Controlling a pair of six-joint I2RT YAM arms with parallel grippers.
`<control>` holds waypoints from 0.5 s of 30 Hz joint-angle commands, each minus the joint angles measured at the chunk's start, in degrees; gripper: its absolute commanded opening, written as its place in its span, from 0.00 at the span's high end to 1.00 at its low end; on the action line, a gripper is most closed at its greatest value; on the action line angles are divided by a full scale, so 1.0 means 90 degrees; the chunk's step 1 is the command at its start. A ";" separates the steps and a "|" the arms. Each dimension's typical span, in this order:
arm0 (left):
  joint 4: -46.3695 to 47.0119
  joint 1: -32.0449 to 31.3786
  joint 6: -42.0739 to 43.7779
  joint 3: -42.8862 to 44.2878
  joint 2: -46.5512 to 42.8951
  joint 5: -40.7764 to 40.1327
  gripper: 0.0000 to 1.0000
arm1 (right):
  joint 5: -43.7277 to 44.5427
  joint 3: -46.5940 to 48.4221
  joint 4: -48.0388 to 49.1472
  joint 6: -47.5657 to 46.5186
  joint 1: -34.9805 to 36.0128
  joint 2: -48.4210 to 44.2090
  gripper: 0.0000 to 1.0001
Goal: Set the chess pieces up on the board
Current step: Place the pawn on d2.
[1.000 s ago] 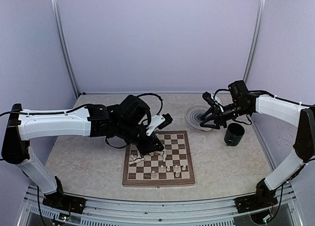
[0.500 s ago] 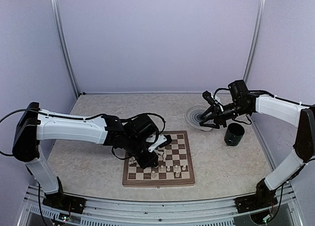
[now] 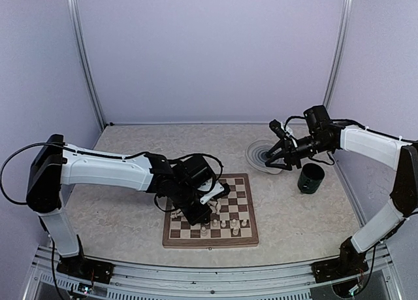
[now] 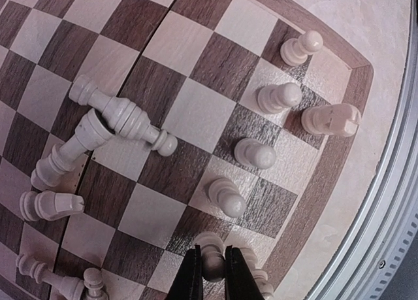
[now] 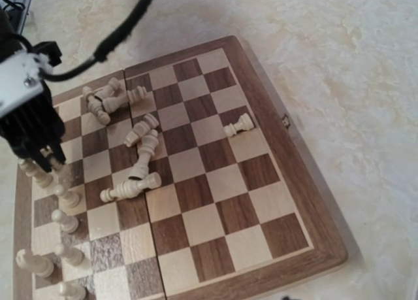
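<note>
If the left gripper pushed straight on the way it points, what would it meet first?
The board: the left gripper, shut on a pawn, points down at a square near the edge, so the pawn's base would meet that square first. It may already be touching; depth is unclear.

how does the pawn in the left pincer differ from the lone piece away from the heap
The pawn is upright; the lone piece lies on its side. The pawn is clamped in the left pincer; the lone piece is untouched. The pawn is beside the standing pieces; the lone piece lies apart. Both are pale wood.
</note>
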 commanded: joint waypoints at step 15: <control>-0.0319 0.0073 0.0279 0.0263 0.0443 -0.0011 0.92 | -0.0119 0.0143 -0.0056 -0.0009 -0.0021 0.0028 0.53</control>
